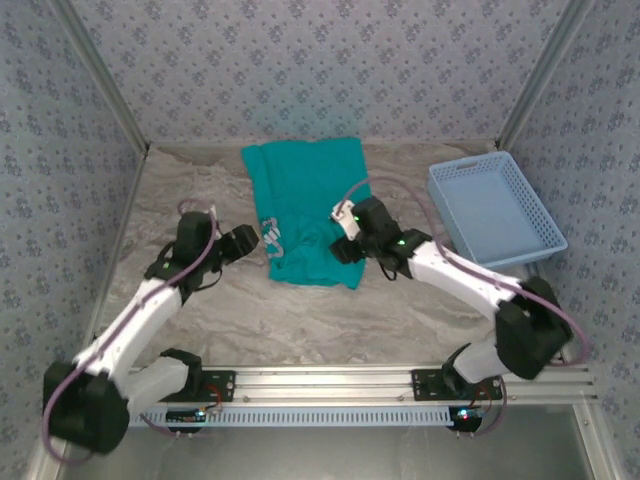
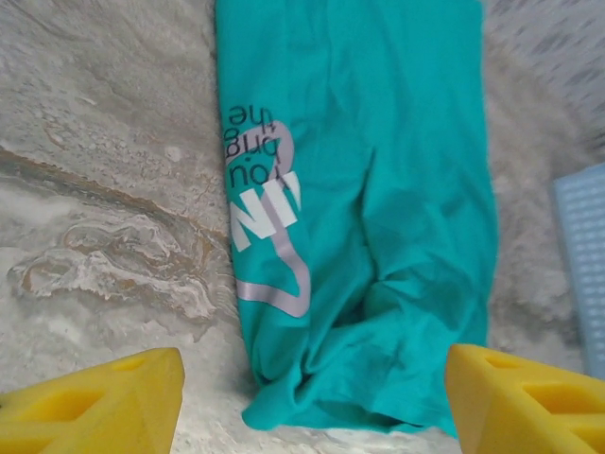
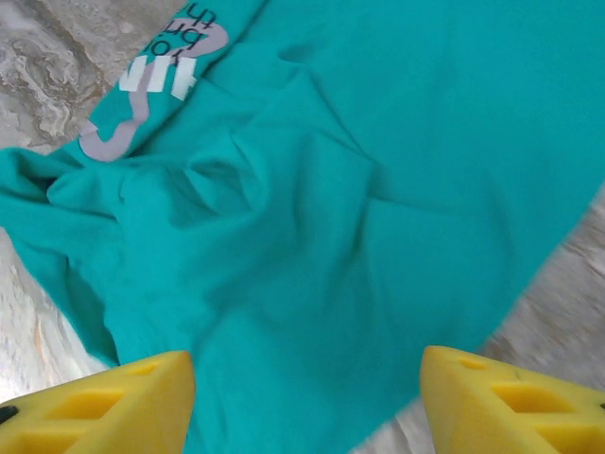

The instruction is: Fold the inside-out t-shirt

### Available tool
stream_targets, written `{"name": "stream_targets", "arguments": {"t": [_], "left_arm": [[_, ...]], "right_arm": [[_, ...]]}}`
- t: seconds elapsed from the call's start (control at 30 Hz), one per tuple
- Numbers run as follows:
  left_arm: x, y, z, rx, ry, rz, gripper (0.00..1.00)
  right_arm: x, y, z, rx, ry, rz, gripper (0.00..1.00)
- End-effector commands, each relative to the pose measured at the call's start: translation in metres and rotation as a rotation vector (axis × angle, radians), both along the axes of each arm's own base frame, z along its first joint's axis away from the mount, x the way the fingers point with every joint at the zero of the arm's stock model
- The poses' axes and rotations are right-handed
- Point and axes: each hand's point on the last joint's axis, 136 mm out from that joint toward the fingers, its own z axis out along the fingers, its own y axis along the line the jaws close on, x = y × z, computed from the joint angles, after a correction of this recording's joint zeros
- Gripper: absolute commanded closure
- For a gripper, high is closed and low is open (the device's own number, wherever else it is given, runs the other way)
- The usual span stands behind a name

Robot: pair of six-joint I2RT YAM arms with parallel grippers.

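The inside-out t-shirt (image 1: 305, 200) is teal and lies as a long folded strip in the middle of the table, its near end bunched and wrinkled (image 2: 359, 378). Pale lettering (image 2: 265, 208) shows along its left edge. My left gripper (image 1: 250, 238) hovers at the strip's near left corner. It is open, with its yellow fingers (image 2: 95, 402) wide apart and nothing between them. My right gripper (image 1: 347, 248) hangs over the near right part of the shirt (image 3: 378, 189), also open, with its fingers (image 3: 113, 402) spread above the cloth and holding nothing.
A light blue mesh basket (image 1: 495, 210) stands at the right of the table, close to the right arm; its edge (image 2: 581, 265) shows in the left wrist view. The marbled tabletop (image 1: 200, 300) is walled by patterned panels on three sides.
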Motion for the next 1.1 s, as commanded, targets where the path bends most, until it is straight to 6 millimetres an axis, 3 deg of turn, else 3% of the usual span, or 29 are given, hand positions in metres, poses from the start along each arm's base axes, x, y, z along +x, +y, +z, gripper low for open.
{"name": "stream_targets", "arguments": {"t": [0.0, 0.1, 0.23, 0.27, 0.4, 0.47, 0.57, 0.6, 0.63, 0.67, 0.7, 0.73, 0.8, 0.87, 0.97, 1.07], "left_arm": [[0.014, -0.023, -0.017, 0.041, 0.069, -0.13, 0.29], [0.018, -0.042, -0.047, 0.098, 0.158, -0.192, 0.34], [0.0, -0.063, -0.094, 0.174, 0.285, -0.239, 0.4], [-0.007, -0.067, -0.106, 0.177, 0.316, -0.247, 0.47], [-0.038, -0.068, -0.138, 0.172, 0.433, -0.26, 0.85], [-0.061, -0.061, -0.14, 0.161, 0.514, -0.252, 0.87], [-0.103, -0.054, -0.132, 0.125, 0.594, -0.221, 0.87], [-0.117, -0.055, -0.13, 0.102, 0.608, -0.223, 0.81], [-0.128, -0.053, -0.129, 0.092, 0.622, -0.218, 0.68], [-0.138, -0.049, -0.131, 0.097, 0.641, -0.202, 0.57], [-0.145, -0.047, -0.131, 0.096, 0.645, -0.202, 0.56], [-0.15, -0.045, -0.132, 0.093, 0.654, -0.207, 0.55], [-0.156, -0.038, -0.128, 0.116, 0.681, -0.209, 0.5], [-0.154, -0.035, -0.116, 0.129, 0.67, -0.223, 0.48], [-0.133, -0.047, -0.083, 0.07, 0.559, -0.238, 0.45], [-0.106, -0.071, -0.054, -0.035, 0.448, -0.273, 0.45]], "right_arm": [[0.006, 0.024, -0.029, 0.026, 0.109, -0.01, 0.35], [0.005, 0.026, -0.066, -0.013, 0.184, -0.046, 0.38], [-0.018, 0.026, -0.104, -0.06, 0.26, -0.035, 0.47], [-0.025, 0.024, -0.112, -0.075, 0.274, -0.038, 0.51], [-0.061, 0.019, -0.127, -0.107, 0.338, -0.003, 0.89], [-0.082, 0.015, -0.124, -0.12, 0.361, 0.015, 0.94], [-0.115, 0.007, -0.118, -0.181, 0.366, 0.044, 0.95], [-0.125, 0.002, -0.121, -0.197, 0.382, 0.037, 0.95], [-0.133, 0.0, -0.124, -0.201, 0.403, 0.04, 0.92], [-0.14, -0.004, -0.13, -0.217, 0.419, 0.038, 0.81], [-0.142, -0.011, -0.136, -0.242, 0.425, 0.019, 0.66], [-0.139, -0.018, -0.138, -0.265, 0.422, -0.009, 0.61], [-0.13, -0.022, -0.124, -0.265, 0.408, -0.043, 0.59], [-0.12, -0.014, -0.094, -0.212, 0.363, -0.023, 0.51], [-0.106, 0.005, -0.04, -0.091, 0.333, 0.034, 0.43], [-0.091, 0.019, -0.011, -0.016, 0.335, 0.05, 0.42]]}}
